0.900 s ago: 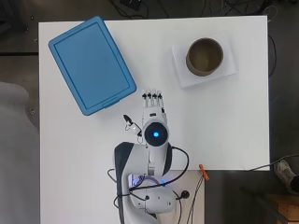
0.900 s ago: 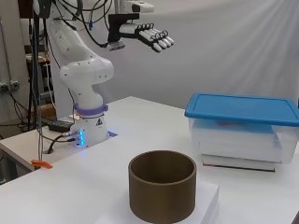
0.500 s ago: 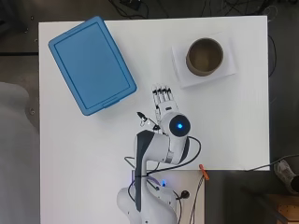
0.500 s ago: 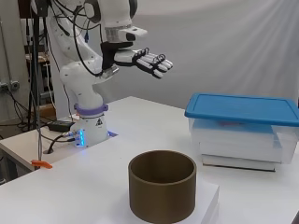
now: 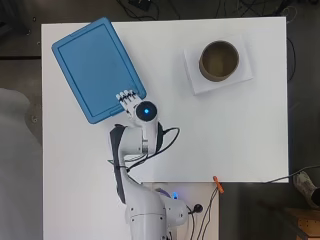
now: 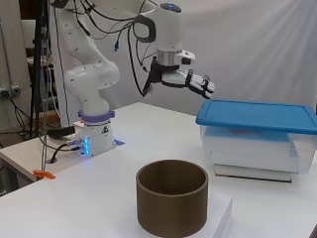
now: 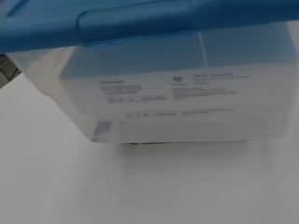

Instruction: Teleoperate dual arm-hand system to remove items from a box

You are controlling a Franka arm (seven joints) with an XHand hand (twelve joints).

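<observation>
A clear plastic box (image 6: 257, 151) with a blue lid (image 5: 95, 67) stands at the table's far left in the overhead view; the lid (image 6: 257, 115) is on. My hand (image 5: 127, 101) hovers at the lid's near corner, fingers straight and spread, holding nothing. From the side the hand (image 6: 195, 83) is level with, or slightly above, the lid's near edge. The wrist view shows the box's frosted wall (image 7: 182, 98) under the lid's rim (image 7: 140, 21); something white with print on it shows through from inside.
A brown open cylinder (image 5: 219, 60) stands on a white rectangular box (image 5: 195, 82) at the far right of the table; it also appears in the side view's foreground (image 6: 171, 201). An orange clip (image 5: 218, 184) sits at the table's near edge by the arm's base.
The arm has swung left and lowered, bringing the hand from above the table's middle to the blue lid's near corner. Box and cylinder have stayed put.
</observation>
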